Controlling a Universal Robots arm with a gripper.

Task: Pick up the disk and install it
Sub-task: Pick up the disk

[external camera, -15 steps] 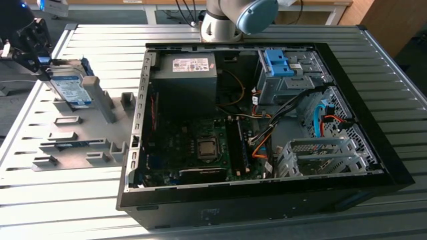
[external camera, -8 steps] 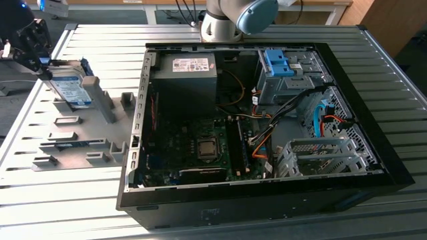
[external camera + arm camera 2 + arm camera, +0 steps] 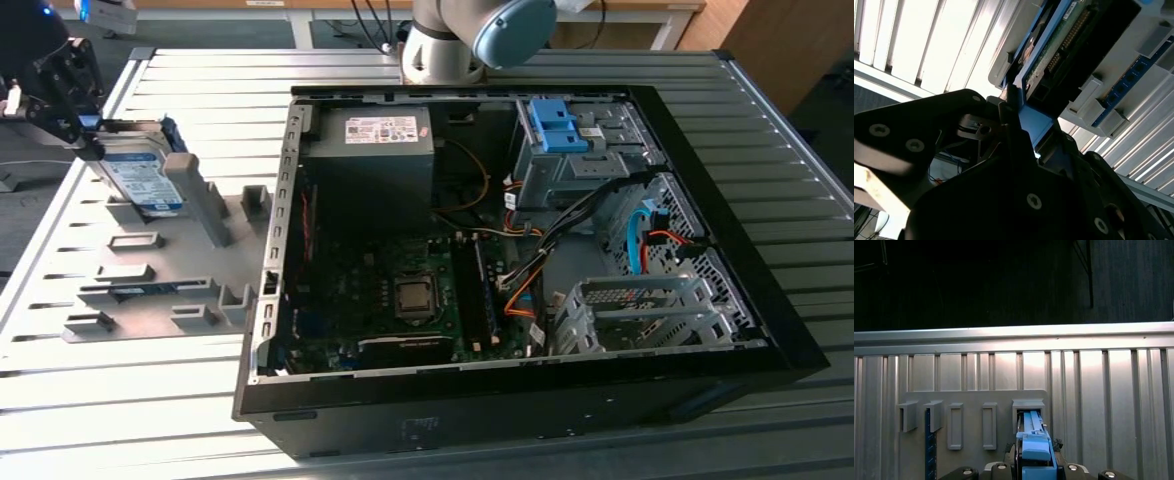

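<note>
clamping top of upright silver blue-framed hard disk [image 3: 144, 178], black gripper [image 3: 91, 135] is hanging at exterior view's left; open black computer case [image 3: 781, 320] lying well rightward.

Workshop: slotted metal bench [image 3: 107, 400], opened computer [image 3: 507, 410]

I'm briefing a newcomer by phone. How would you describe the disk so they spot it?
Start at the open computer case on the slatted table; on the exterior view's left lies a grey slotted holder plate. At its far end the disk stands on edge in the black gripper: silver, white-and-blue label, blue frame, unlike the plate's grey blocks.
</note>
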